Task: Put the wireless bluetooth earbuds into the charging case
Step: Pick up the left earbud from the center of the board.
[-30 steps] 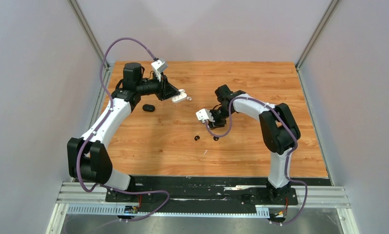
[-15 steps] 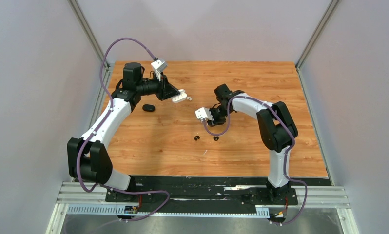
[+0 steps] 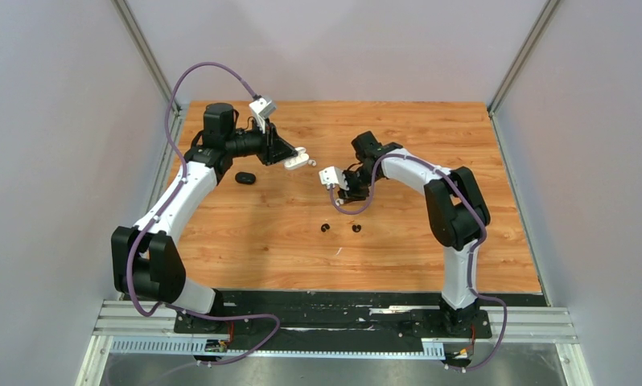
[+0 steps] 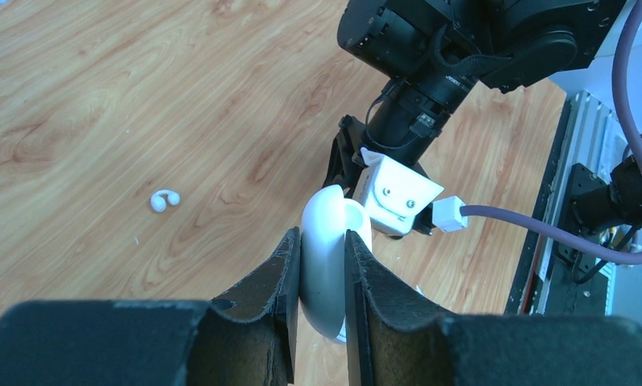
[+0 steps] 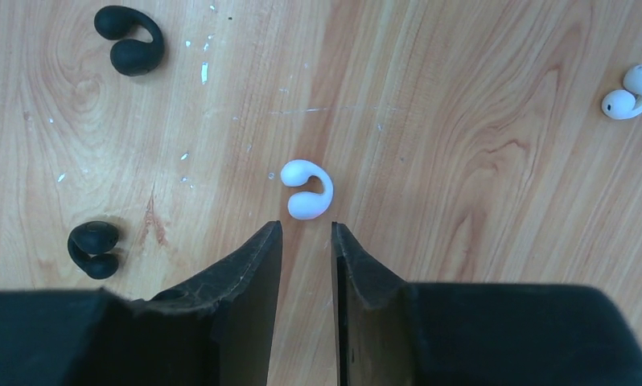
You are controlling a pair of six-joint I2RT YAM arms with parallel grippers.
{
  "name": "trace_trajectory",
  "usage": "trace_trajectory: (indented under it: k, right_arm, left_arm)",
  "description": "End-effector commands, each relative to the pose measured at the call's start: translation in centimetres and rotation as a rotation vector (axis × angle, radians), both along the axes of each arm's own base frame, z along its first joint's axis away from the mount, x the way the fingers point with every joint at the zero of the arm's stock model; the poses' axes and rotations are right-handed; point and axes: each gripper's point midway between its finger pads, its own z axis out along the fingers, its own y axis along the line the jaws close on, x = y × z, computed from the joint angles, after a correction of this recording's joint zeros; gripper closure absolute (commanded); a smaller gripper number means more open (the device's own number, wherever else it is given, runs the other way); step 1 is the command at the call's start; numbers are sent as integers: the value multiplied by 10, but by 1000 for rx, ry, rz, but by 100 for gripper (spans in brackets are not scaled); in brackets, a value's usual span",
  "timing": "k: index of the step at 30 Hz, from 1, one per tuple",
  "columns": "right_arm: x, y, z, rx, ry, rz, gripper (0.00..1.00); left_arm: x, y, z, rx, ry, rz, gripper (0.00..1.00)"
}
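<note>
From above, the right gripper (image 3: 342,186) is seen shifted away since a second ago, the left gripper (image 3: 300,158) unmoved. At the left wrist, a white case (image 4: 327,265) is clamped in the jaws. At the right wrist, the jaws are parted and empty, a white bud (image 5: 307,188) lying just ahead.

Four earbuds (image 5: 306,189), one white case (image 4: 326,265), one black case (image 3: 244,178)

Left arm (image 3: 181,197) and right arm (image 3: 414,169) with white links and black joints, looping purple cables (image 3: 209,67), white boxy wrist cameras (image 3: 261,107), matte black wedge-shaped fingers (image 5: 241,273)
</note>
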Motion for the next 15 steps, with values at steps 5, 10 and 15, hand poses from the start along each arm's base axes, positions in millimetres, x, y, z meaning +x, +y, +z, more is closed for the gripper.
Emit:
trace_trajectory:
  k: [5, 10, 15]
  right_arm:
    - [13, 23, 16, 73, 71, -79, 70]
    - [21, 28, 17, 78, 69, -78, 70]
    - [20, 24, 8, 45, 67, -55, 69]
  left_arm:
    - [7, -1, 21, -26, -54, -1, 100]
    - [7, -1, 20, -25, -51, -2, 100]
    - [7, -1, 20, -24, -51, 0, 100]
